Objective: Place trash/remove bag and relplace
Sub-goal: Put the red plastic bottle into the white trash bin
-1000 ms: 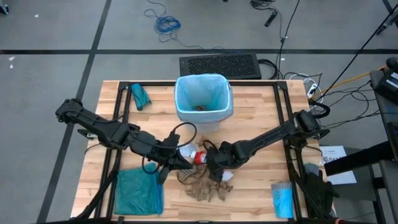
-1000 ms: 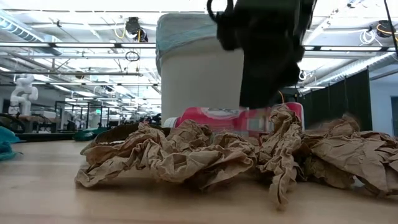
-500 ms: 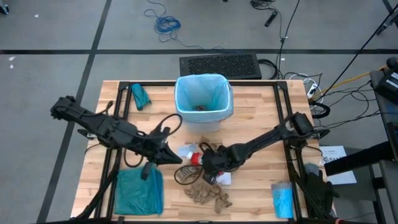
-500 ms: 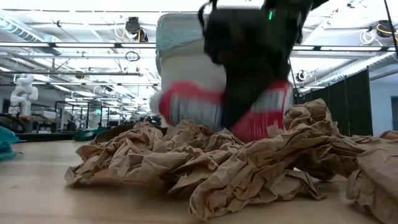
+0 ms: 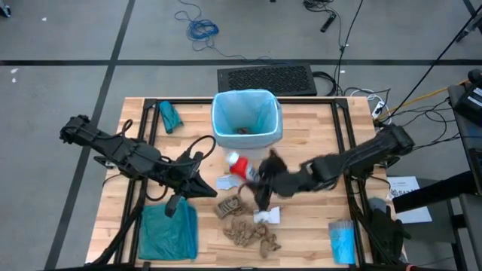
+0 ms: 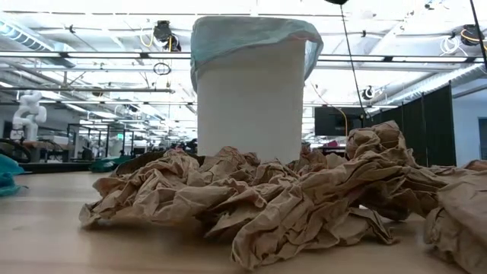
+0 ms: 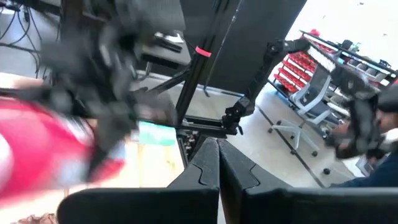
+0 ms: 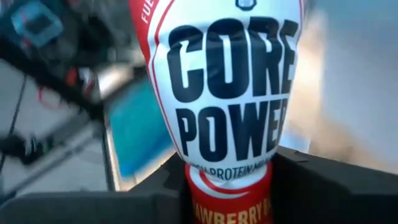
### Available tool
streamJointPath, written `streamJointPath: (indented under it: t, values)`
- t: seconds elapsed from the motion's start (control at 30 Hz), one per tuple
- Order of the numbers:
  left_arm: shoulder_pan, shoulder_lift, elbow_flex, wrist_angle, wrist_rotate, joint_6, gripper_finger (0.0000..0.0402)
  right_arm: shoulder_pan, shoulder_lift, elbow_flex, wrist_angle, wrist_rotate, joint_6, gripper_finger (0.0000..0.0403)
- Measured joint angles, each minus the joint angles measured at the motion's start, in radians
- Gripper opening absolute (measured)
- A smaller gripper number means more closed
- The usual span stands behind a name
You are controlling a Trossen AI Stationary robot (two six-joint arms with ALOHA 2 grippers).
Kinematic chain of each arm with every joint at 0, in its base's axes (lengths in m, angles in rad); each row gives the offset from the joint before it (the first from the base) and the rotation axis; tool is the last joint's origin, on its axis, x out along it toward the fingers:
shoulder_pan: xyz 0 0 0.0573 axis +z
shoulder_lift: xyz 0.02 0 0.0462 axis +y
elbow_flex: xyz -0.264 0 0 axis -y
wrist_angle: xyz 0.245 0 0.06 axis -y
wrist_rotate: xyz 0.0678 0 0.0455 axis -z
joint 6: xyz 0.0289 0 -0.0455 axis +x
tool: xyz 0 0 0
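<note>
The red-and-white labelled bottle [image 5: 239,165] hangs above the table between the heap and the white bin [image 5: 246,135], with my right gripper [image 5: 257,176] shut on it. The pale blue bag [image 5: 246,111] lines the bin, with scraps in its bottom. Brown crumpled paper scraps [image 5: 248,232] and a whitish wrapper [image 5: 269,217] lie on the table near the front; they fill the low view [image 6: 259,198], in front of the bin [image 6: 247,99]. My left gripper [image 5: 205,185] is shut and empty, left of the heap; its closed fingers [image 7: 217,171] face the blurred bottle [image 7: 37,149]. My right gripper pinches the bottle's red end [image 8: 230,196] between its two fingers, one on each side. The white labelled body [image 8: 233,93] reaches out beyond the fingertips. The fingers come from the table's right, slanting down. The bottle is lifted clear of the table.
A dark teal bag [image 5: 167,229] lies at the near left, a small rolled teal bundle [image 5: 169,117] at the far left, and a folded blue packet [image 5: 341,241] at the near right. Another whitish scrap [image 5: 224,183] lies beside my left gripper. Black frame rails run along both sides.
My right gripper has shut on the bottle and risen fast with it toward the bin, tipping toward level; the bottle has left the low view. The paper scraps have shifted and spread. My left gripper has drawn back toward the table's left and up a little, still shut.
</note>
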Motion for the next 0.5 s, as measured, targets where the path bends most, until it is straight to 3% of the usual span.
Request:
streamJointPath:
  t: [0.13, 0.3, 0.5]
  values:
    - [0.000, 0.000, 0.000, -0.001, 0.000, 0.007, 0.0000, -0.065, -0.031, 0.129, 0.002, 0.102, -0.188, 0.0102]
    - [0.000, 0.000, 0.000, 0.000, 0.000, 0.028, 0.0000, -0.225, -0.034, 0.229, -0.003, 0.101, -0.366, 0.0104]
    - [0.000, 0.000, 0.000, -0.001, 0.000, 0.028, 0.0000, -0.417, -0.015, 0.230, -0.059, -0.081, -0.384, 0.0113]
